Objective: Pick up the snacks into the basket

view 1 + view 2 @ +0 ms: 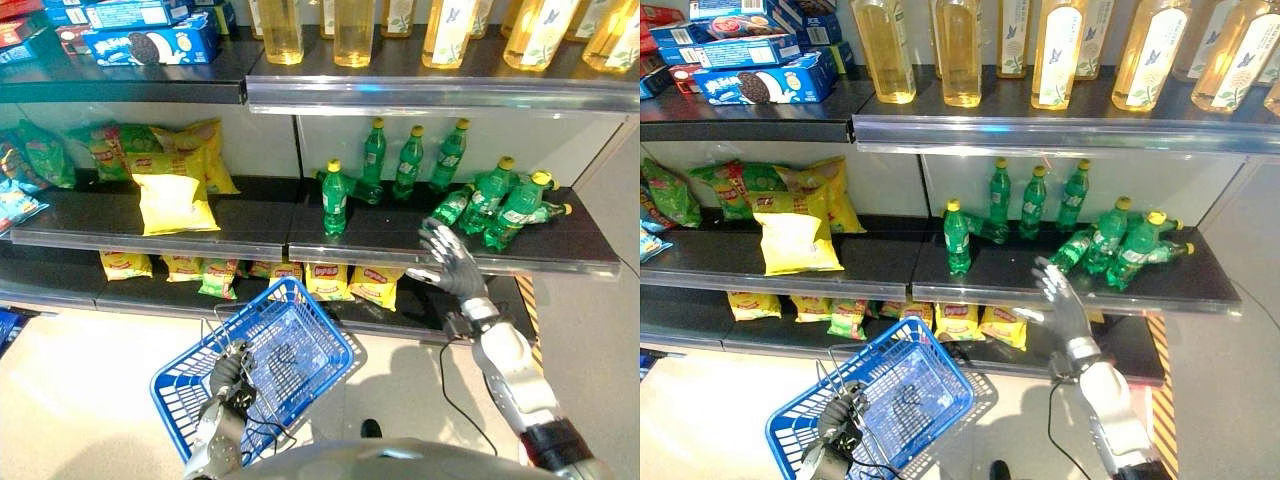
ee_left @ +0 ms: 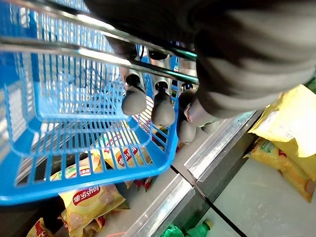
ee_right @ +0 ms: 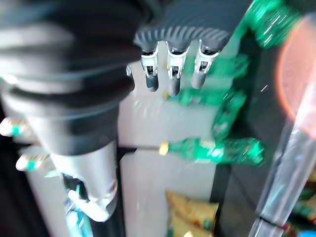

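While the left hand [image 1: 228, 372] curls round the handle of the empty blue basket [image 1: 300, 330] at lower centre, the right hand [image 1: 450, 262], fingers spread and holding nothing, hovers right of centre; the nearest snack bags [image 1: 375, 285] lie just below-left of it, closer to that hand

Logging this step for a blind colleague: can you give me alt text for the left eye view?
The left hand grips the handle of an empty blue basket held low before store shelves, while the open right hand reaches toward the middle shelf's front edge, just below green bottles, some toppled. Yellow snack bags lie further left.
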